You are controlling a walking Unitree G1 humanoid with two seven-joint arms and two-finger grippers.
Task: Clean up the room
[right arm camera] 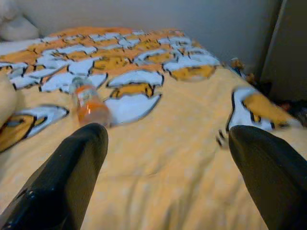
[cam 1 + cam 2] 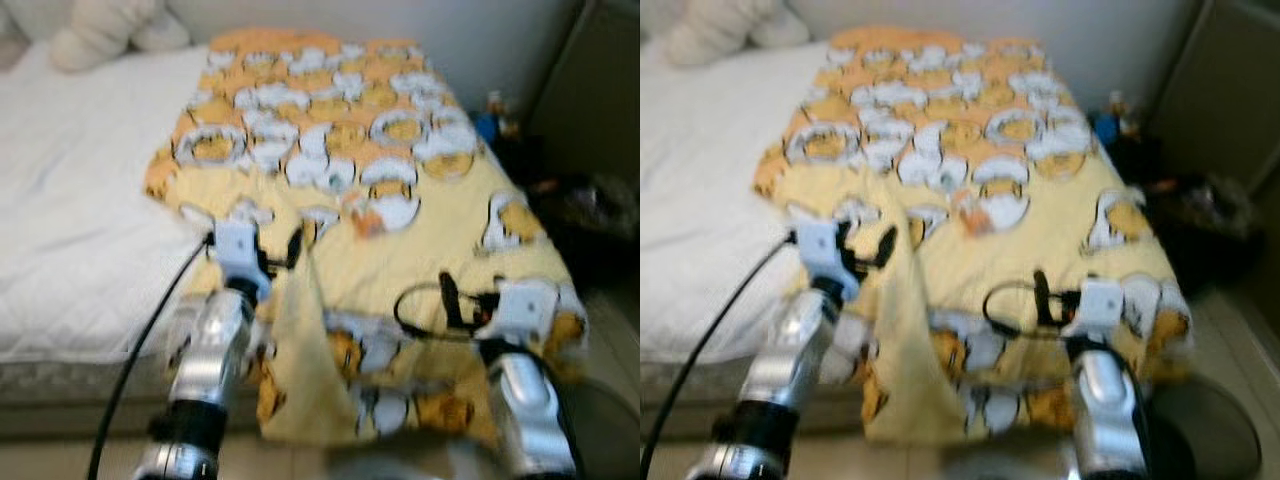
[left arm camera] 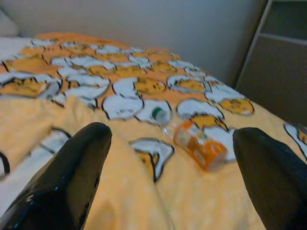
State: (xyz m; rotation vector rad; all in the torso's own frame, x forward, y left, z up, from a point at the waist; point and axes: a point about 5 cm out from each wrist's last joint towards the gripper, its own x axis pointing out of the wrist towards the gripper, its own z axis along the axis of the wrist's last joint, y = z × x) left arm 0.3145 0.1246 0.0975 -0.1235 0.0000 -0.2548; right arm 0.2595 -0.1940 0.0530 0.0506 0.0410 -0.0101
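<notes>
A small plastic bottle [image 2: 365, 216] with an orange label and green cap lies on its side on a yellow and orange cartoon-print blanket [image 2: 440, 250] spread over the bed. My left gripper [image 2: 285, 250] hovers over the blanket's near part, short of the bottle [image 3: 192, 141], open with nothing between its fingers [image 3: 72, 177]. My right gripper [image 2: 450, 300] is over the blanket's near right part, also open and empty; in its wrist view the bottle [image 1: 88, 105] lies ahead beside one finger [image 1: 67, 177]. A fold of blanket rises between the two arms.
A white mattress [image 2: 70, 200] with a pale plush toy lies to the left. Dark clutter [image 2: 590, 200] and a blue item [image 2: 487, 125] sit on the floor right of the bed, by a tall brown cabinet [image 2: 590, 90]. The views are blurred.
</notes>
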